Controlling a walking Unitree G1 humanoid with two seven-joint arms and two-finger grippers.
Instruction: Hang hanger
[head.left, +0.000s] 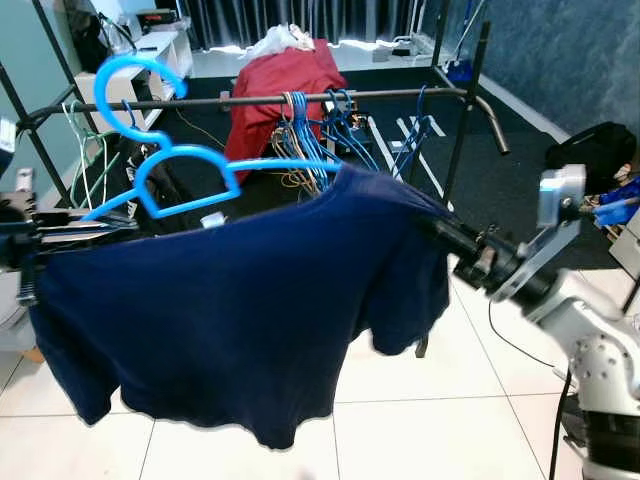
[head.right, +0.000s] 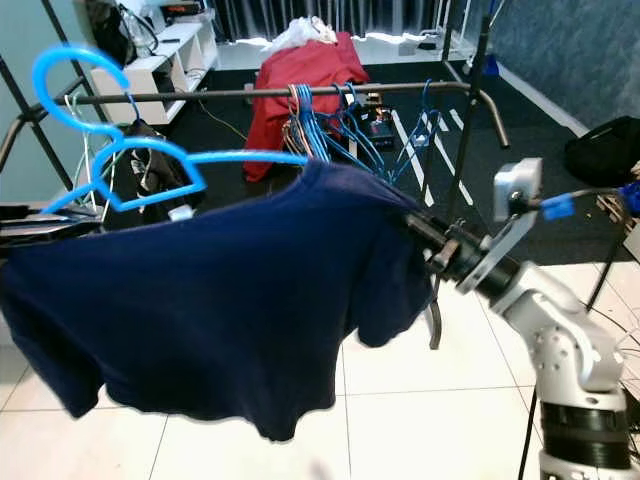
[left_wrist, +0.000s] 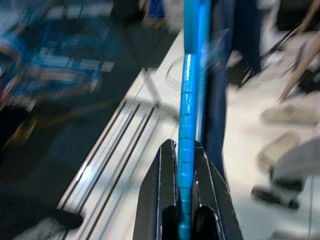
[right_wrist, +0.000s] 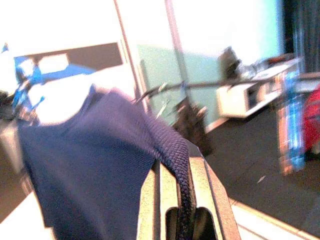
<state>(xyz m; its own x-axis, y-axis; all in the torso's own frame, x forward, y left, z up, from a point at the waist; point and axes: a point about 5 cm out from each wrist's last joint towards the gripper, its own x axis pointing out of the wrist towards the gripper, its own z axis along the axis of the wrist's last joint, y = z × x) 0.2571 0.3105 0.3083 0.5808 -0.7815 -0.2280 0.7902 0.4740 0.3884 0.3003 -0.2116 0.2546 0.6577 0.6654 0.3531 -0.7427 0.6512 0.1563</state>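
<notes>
Left gripper (left_wrist: 184, 165) pinched tight on the blue hanger (head.left: 170, 165), out at the left edge. Right gripper (right_wrist: 175, 172) clamped on the edge of the dark blue shirt (head.left: 240, 300), at the right. Shirt stretched wide between both, hanging down over the white floor (head.left: 420, 420). Hanger hook (head.left: 140, 75) up near the black rail (head.left: 260, 97), not over it. More blue hangers (head.left: 310, 130) bunched on that rail.

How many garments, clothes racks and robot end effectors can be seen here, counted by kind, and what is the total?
Navy t-shirt on the blue hanger: 1
Red garment draped behind the clothes rack: 1
Clothes rack: 1
End effectors, left on the hanger, right on the shirt: 2
Total: 5
</notes>
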